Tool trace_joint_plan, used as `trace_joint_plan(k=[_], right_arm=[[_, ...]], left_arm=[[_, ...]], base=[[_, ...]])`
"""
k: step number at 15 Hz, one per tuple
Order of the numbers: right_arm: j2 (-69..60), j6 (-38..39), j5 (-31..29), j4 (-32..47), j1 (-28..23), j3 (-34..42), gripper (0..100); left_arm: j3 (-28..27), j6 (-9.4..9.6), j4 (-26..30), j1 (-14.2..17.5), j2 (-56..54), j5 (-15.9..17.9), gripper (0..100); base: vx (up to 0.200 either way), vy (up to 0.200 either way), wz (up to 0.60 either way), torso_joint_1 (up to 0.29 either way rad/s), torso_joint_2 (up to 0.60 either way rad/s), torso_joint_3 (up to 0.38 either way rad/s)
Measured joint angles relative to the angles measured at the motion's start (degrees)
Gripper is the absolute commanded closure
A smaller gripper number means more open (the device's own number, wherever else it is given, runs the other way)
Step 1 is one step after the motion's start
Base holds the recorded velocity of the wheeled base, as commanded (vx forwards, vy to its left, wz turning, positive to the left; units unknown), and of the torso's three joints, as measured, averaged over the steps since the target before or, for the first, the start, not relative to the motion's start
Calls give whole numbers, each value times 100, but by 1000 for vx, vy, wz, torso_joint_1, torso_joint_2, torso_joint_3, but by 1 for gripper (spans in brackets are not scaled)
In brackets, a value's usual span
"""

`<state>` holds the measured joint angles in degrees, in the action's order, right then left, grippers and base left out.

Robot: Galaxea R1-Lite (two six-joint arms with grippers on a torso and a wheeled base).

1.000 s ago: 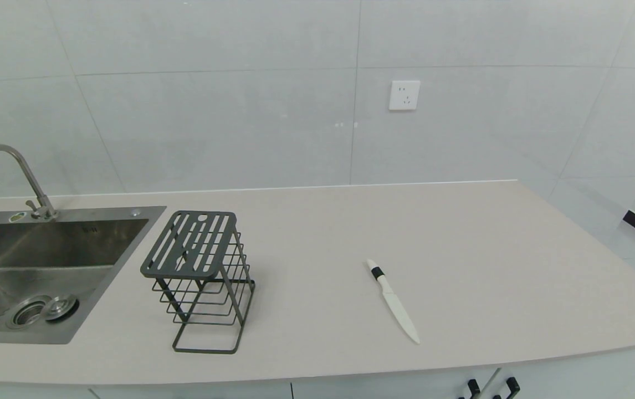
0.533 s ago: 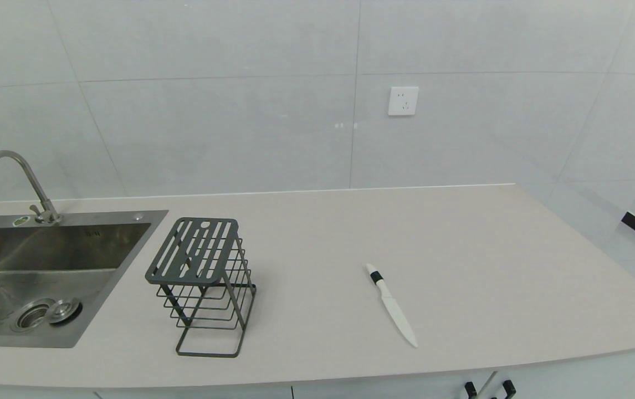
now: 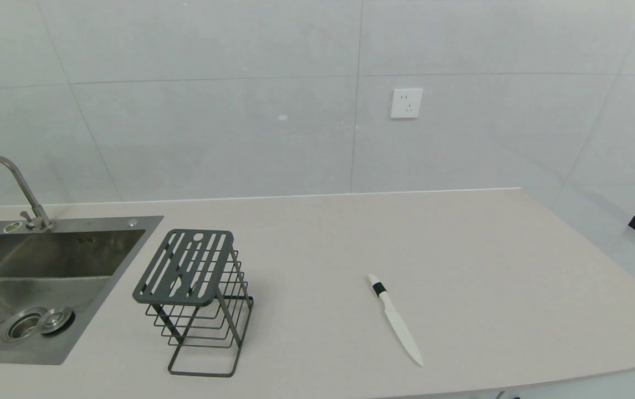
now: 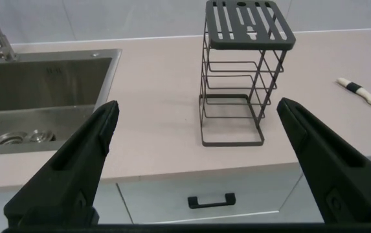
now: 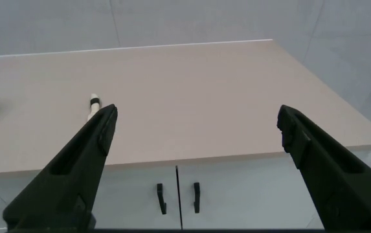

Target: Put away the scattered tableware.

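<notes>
A white knife (image 3: 394, 318) with a black band on its handle lies flat on the beige counter (image 3: 461, 249), right of the middle. A dark wire rack (image 3: 184, 267) with a slotted top stands left of it, beside the sink. My left gripper (image 4: 197, 107) is open and hangs in front of the counter's edge, facing the rack (image 4: 247, 22), with the knife (image 4: 366, 96) off to one side. My right gripper (image 5: 197, 111) is open too, out in front of the counter; the knife's handle (image 5: 93, 103) peeks past one finger.
A steel sink (image 3: 46, 255) with a curved faucet (image 3: 1, 183) takes up the counter's left end. A tiled wall with a socket (image 3: 406, 103) backs the counter. Cabinet doors with black handles (image 5: 179, 197) sit under the front edge.
The head camera has shifted, so the counter, rack and knife sit lower in the picture. Rack and knife keep their places on the counter.
</notes>
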<state>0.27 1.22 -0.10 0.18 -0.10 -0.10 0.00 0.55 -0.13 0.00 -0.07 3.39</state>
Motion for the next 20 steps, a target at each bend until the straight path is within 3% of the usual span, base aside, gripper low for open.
trace_joint_plan(k=[6,20], right_arm=[[0,1,0,0,0,0,0],[0,-143,34,-166,15,2,0]], left_arm=[[0,-15,0,0,0,24,0],[0,-68,-11,-7,0,22,0]], base=[[0,0,0,249,-73,157],[0,0,0,0,0,0]])
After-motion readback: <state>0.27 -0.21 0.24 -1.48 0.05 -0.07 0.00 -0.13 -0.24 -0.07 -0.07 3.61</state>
